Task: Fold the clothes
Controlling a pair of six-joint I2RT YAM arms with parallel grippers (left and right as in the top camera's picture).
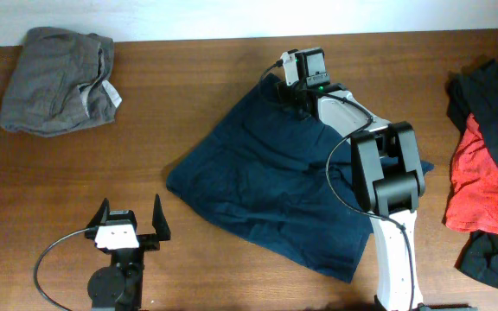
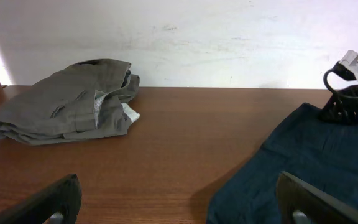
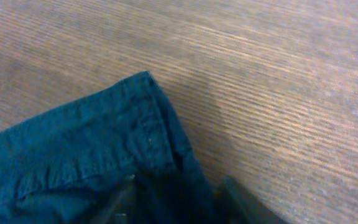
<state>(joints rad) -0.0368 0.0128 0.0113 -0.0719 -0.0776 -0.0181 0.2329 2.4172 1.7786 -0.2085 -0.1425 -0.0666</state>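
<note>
Brown wood makes up the desk (image 1: pixel 188 112). Closest to the robot, the left fingers (image 1: pixel 130 207) sit wide apart over bare wood. Next comes the big dark blue garment (image 1: pixel 266 190), wrinkled and spread out in the middle. At its far corner, the right fingers (image 3: pixel 182 202) have the hem between them; I cannot tell if they pinch it. Far left lies a grey-green garment (image 1: pixel 54 82). At the right edge, a red garment (image 1: pixel 478 186) lies among black clothes (image 1: pixel 491 86).

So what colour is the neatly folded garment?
The garment is grey-olive, clearest in the left wrist view.
</note>
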